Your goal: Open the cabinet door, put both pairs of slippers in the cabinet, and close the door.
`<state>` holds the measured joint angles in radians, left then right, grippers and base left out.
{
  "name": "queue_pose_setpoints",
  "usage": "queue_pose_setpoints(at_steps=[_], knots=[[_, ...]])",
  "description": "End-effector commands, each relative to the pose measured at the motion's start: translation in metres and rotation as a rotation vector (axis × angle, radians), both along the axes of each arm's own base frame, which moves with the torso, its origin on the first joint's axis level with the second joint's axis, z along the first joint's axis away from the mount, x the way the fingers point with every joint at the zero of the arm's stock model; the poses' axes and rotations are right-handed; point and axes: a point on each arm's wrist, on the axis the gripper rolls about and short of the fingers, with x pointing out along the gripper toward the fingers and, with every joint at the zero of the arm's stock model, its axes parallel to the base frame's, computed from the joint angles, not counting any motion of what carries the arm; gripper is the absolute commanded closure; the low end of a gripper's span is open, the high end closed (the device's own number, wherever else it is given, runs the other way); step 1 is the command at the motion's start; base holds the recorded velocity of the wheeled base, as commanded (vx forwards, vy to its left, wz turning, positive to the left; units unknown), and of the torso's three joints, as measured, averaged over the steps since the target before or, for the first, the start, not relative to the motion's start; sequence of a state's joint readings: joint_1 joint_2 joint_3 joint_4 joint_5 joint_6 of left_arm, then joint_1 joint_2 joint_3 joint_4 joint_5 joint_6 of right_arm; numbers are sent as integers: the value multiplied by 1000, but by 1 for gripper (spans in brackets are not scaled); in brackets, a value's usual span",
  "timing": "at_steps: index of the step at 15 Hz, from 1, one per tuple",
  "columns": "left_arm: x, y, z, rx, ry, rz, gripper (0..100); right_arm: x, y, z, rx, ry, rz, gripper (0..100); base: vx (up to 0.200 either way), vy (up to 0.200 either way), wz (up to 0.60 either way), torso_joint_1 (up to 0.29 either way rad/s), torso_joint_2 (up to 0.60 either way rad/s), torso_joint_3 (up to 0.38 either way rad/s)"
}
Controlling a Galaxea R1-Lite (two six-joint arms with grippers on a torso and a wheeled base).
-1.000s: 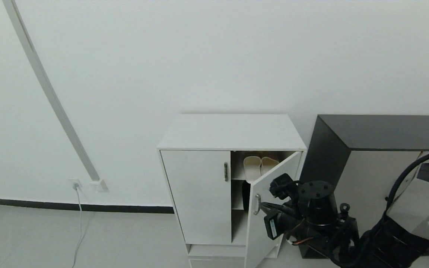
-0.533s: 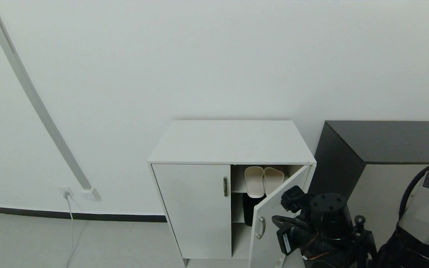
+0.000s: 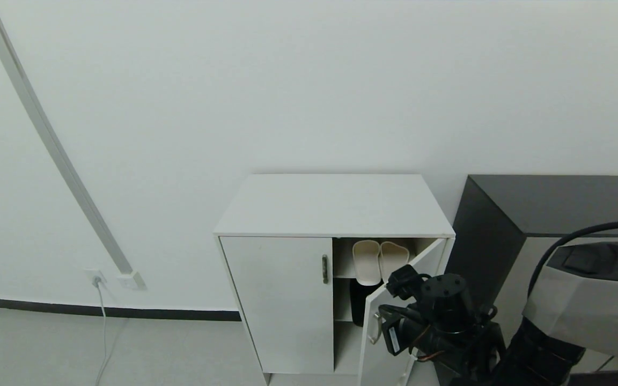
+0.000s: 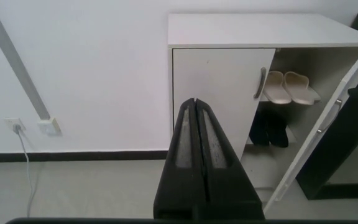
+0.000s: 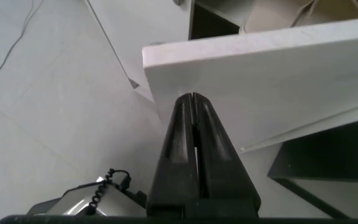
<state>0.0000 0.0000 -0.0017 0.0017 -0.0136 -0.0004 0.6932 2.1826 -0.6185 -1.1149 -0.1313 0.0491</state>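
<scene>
The white cabinet (image 3: 330,203) stands against the wall with its left door (image 3: 279,300) closed and its right door (image 3: 369,358) partly open. A beige pair of slippers (image 3: 373,260) lies on the top shelf, a black pair (image 3: 356,303) on the shelf below. My right gripper (image 3: 380,317) is shut and empty, its tips against the outer face of the right door (image 5: 278,68) by the handle (image 3: 376,328). My left gripper (image 4: 194,102) is shut and empty, held back in front of the cabinet (image 4: 266,28), facing the closed left door (image 4: 219,93).
A dark cabinet (image 3: 502,214) stands directly right of the white one, close behind the open door. A wall socket with a cable (image 3: 95,280) and a slanted cable duct (image 3: 46,139) are to the left. Bare floor (image 3: 126,348) lies left of the cabinet.
The head camera has shifted, so the cabinet sits lower in the picture. My right arm has moved left, up against the door's outer face. The door stays partly open.
</scene>
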Motion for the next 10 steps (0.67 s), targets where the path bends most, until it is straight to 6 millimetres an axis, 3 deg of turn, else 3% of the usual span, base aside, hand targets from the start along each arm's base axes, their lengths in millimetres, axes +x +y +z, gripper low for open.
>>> queue_pose_setpoints(at_steps=[1,10], knots=[[0,0,0,-1,0,0,100,14,6,-14,-5,6,-14,100,0,0,0,0,0,0],[0,0,0,0,0,0,100,74,16,-31,54,-63,-85,100,0,0,0,0,0,0]])
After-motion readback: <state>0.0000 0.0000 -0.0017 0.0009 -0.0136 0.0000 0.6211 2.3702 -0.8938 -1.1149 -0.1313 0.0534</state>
